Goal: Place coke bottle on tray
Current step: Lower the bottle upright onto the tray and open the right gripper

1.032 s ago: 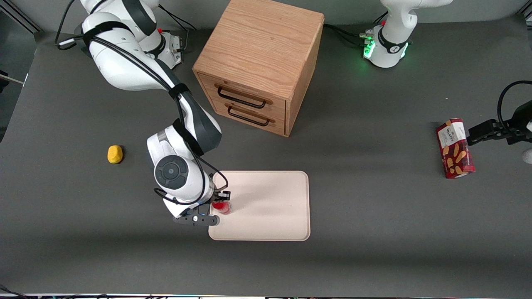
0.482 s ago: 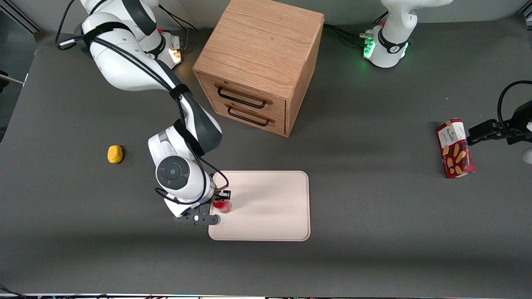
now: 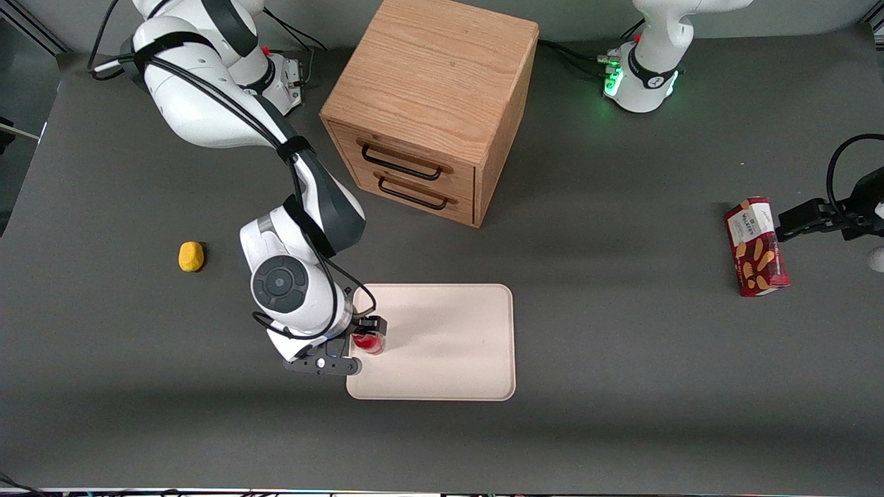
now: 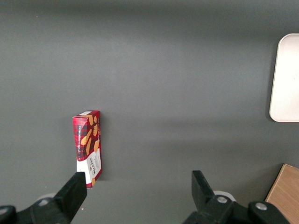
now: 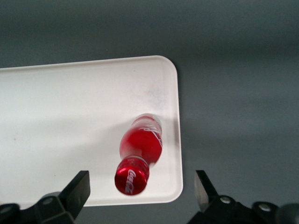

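Note:
The coke bottle (image 3: 368, 343) (image 5: 140, 149) is a small red bottle with a red cap. It stands upright on the cream-white tray (image 3: 456, 345) (image 5: 60, 116), close to the tray's edge toward the working arm's end. My gripper (image 3: 359, 344) (image 5: 140, 186) is open and hovers above the bottle. Its fingers (image 5: 77, 186) stand wide apart on either side of the cap and do not touch it.
A wooden drawer cabinet (image 3: 431, 103) stands farther from the front camera than the tray. A yellow lump (image 3: 191, 256) lies toward the working arm's end. A red biscuit box (image 3: 756, 246) (image 4: 88, 148) lies toward the parked arm's end.
My gripper has opened wider and stayed in about the same place, above the bottle. The bottle stays standing on the tray.

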